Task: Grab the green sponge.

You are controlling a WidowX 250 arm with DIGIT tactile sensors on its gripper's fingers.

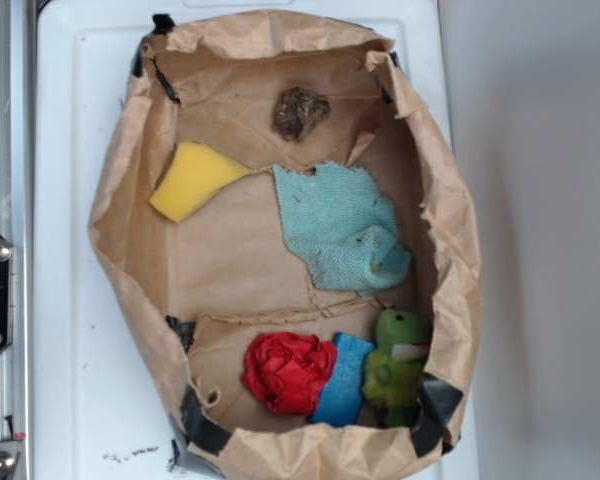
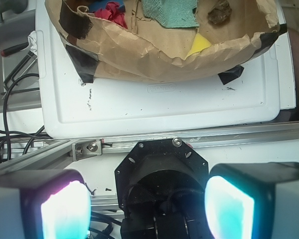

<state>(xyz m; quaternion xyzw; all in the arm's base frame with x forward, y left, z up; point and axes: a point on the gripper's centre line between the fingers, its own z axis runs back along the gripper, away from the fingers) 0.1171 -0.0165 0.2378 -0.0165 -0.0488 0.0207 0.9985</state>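
Paper bin (image 1: 450, 220) holds yellow sponge (image 1: 192, 180).

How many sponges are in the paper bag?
2: a yellow sponge at the upper left, and a blue sponge at the bottom between the red cloth and green toy. No green one shows.

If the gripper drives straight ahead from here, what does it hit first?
The gripper, fingers spread, looks aimed at the black motor housing and aluminium rail, well short of the paper bag. Depth is unclear.

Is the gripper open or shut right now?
Open. In the wrist view the gripper has its two pads far apart with nothing between them.
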